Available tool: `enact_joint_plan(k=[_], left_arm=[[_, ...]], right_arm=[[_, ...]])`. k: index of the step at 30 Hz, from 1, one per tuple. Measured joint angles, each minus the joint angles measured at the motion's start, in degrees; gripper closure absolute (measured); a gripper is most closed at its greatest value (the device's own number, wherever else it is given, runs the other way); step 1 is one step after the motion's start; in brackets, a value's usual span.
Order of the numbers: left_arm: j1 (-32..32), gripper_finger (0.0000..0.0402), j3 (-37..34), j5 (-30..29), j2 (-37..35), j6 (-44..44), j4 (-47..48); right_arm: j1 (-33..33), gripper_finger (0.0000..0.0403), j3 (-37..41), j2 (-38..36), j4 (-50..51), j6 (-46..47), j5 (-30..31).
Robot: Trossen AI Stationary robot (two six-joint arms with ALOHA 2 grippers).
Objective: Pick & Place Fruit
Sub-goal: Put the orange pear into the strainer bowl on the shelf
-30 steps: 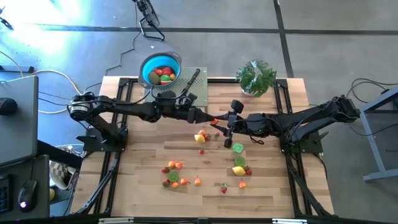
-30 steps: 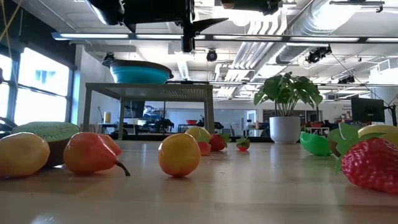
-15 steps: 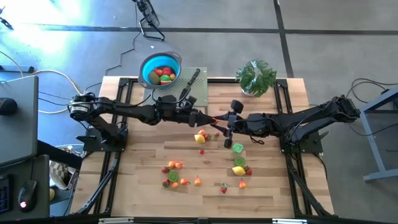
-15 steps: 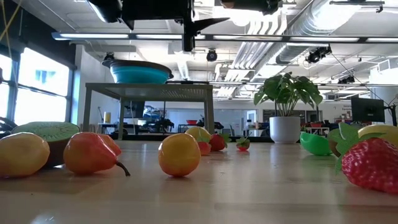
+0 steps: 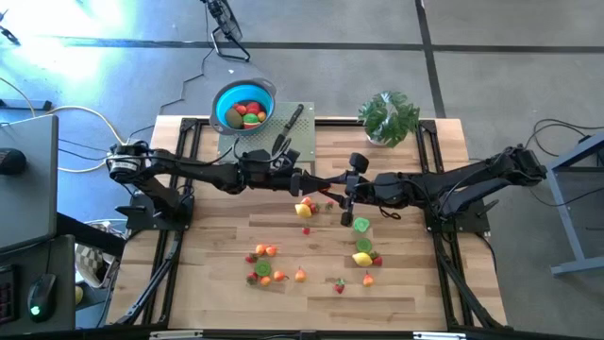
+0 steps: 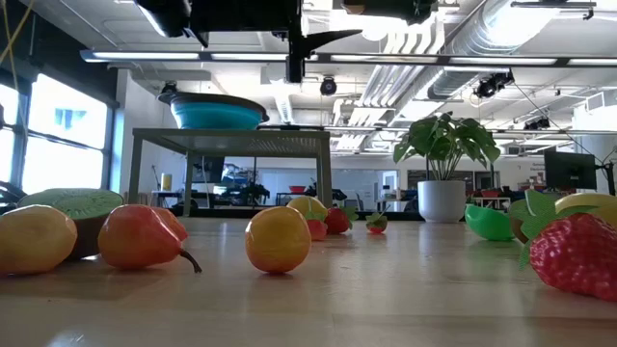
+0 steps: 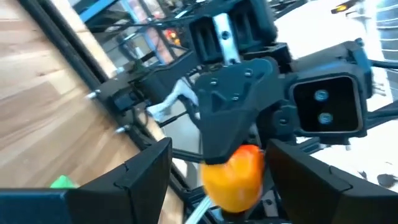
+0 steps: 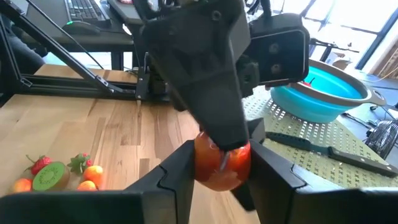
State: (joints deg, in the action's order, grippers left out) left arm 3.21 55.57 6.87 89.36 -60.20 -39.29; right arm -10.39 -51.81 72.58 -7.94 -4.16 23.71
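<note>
Left end effector (image 5: 319, 179) is open around the right-held orange fruit (image 5: 327, 185).

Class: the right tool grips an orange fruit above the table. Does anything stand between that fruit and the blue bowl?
Yes. The left tool faces the fruit held in the right tool, its fingers open on either side of the fruit. Its arm lies toward the bowl. A knife lies beside the bowl.

The wooden slatted desk (image 5: 217, 283) carries scattered small toy fruit pieces (image 5: 266, 266) toward its front. At the back, the blue round bowl (image 5: 225, 99) sits left of the leafy green potted plant (image 5: 388, 117), with the black-handled knife (image 5: 289, 127) between them.
</note>
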Motion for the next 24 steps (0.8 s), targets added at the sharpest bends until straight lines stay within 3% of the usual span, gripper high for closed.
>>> enact_joint_plan(k=[3, 12, 24], left_arm=[[-0.4, 0.0148, 1.2, 0.4, 1.8, 0.0, -2.3], [-0.2, 0.0148, 5.3, 3.4, 1.8, 3.1, 2.4], [-0.3, 0.0149, 5.6, 4.4, 1.8, 3.0, 3.5]], right_arm=[[0.0, 0.0282, 0.0, 0.0, -0.5, 0.0, 0.1], [0.0, 0.0282, -0.1, 0.0, -0.6, 0.0, 0.6], [0.0, 0.0282, -0.1, 0.0, -0.5, 0.0, 0.3]])
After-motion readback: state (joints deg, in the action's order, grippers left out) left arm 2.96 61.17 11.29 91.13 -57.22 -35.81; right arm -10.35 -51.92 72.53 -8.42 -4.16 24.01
